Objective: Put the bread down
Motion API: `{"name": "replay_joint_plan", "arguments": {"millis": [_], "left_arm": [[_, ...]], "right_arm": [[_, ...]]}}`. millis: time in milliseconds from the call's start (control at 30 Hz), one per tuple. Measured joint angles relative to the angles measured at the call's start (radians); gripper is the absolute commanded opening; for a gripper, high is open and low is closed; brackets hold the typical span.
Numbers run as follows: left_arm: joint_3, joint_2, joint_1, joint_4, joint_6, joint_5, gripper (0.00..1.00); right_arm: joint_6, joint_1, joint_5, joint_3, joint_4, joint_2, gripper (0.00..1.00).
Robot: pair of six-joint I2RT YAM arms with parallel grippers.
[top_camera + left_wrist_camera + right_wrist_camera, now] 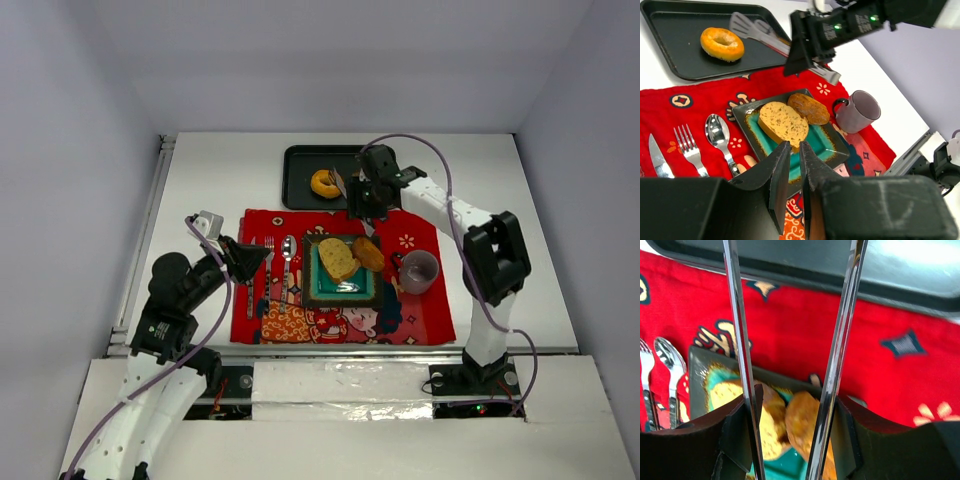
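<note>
A ring-shaped bread (325,184) (722,44) lies on the black tray (300,160) (670,45). Two oval bread slices (338,258) (368,254) (784,122) (808,108) rest side by side on the teal plate (343,301) (837,145). My right gripper (368,188) (792,410) is part open around metal tongs (765,35) (737,315), both arms between its jaws. The tong tips hover open just right of the ring, above the tray. My left gripper (262,257) (794,145) is shut and empty, hanging left of the plate over the cutlery.
A red patterned placemat (420,320) (670,100) lies under the plate. On it are a knife (657,160), fork (690,150) and spoon (717,135) to the left, and a grey mug (418,271) (860,111) right of the plate.
</note>
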Motion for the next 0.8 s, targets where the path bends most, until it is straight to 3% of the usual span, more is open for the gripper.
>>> {"name": "replay_joint_plan", "arguments": {"millis": [500,633,700,800], "left_arm": [[-0.006,0.001,0.0,0.0,0.0,0.003,0.12],[-0.006,0.003,0.0,0.0,0.0,0.003,0.12],[-0.006,0.006,0.0,0.0,0.0,0.003,0.12],[-0.006,0.01,0.0,0.0,0.0,0.003,0.12]], "right_arm": [[-0.027,-0.03,-0.067,0.105,-0.003,0.153,0.55],[-0.03,-0.03,-0.088,0.107,-0.001,0.169,0.38],[-0.029,-0.03,-0.094,0.107,-0.001,0.173,0.24],[-0.024,-0.03,-0.112,0.095,0.015,0.162,0.21]]}}
